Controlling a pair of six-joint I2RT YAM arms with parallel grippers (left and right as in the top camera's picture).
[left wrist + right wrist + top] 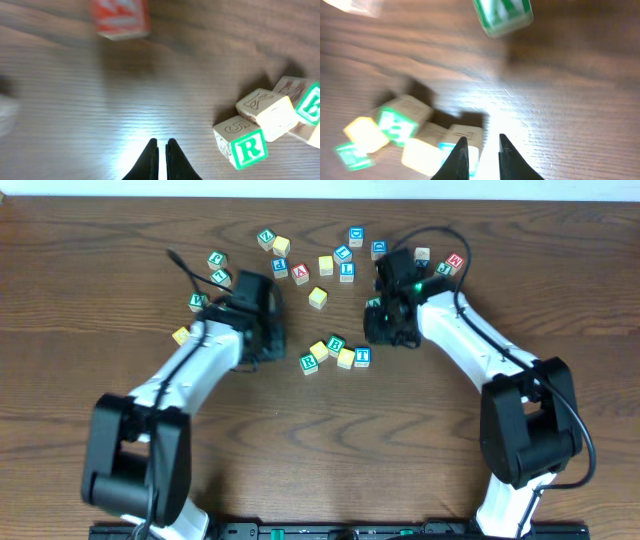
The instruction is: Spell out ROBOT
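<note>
Green R cube [310, 363] starts row — blue T cube [362, 357] ends it.

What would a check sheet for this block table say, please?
Surface: brown wood-grain table.
Job's things: R cube, yellow cube, B cube, second yellow cube and blue-lettered cube in a crooked row.
Clutter: loose cubes scattered beyond the row.
Grippers: left gripper shut, empty; right gripper slightly open, empty.
Cables: black cable by the left arm; another loops along the right arm.
Surroundings: black base bar at the near edge.
</note>
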